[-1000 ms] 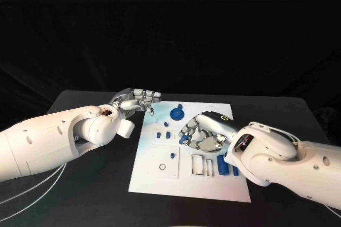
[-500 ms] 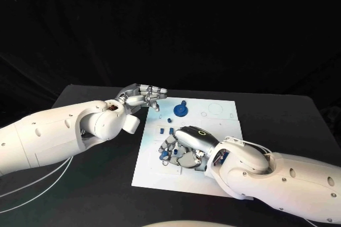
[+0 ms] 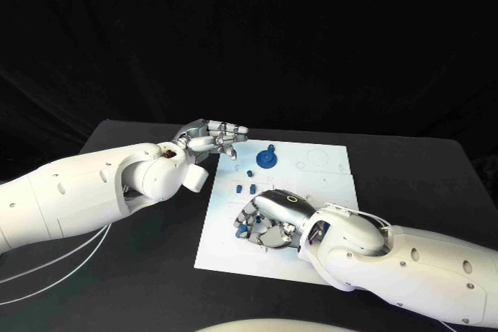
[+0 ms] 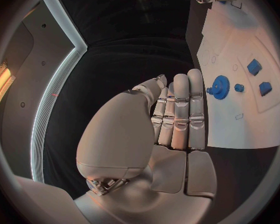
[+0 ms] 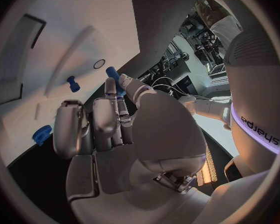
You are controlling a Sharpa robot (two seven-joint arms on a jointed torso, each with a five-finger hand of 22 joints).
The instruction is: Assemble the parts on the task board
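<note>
Right hand [image 3: 272,220] low over white task board [image 3: 311,184], pinching a small blue peg [image 5: 113,76] between thumb and finger.
Left hand [image 3: 211,140] empty, fingers straight and pressed together, beside board's far-left corner; blue gear [image 3: 267,159] near it on board.

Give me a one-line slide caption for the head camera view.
Right robot hand reaches over the white task board among blue parts, left robot hand at its far left corner.

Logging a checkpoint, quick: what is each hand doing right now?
Left hand: open, fingers straight, holding nothing.
Right hand: pinching a small blue part.
</note>
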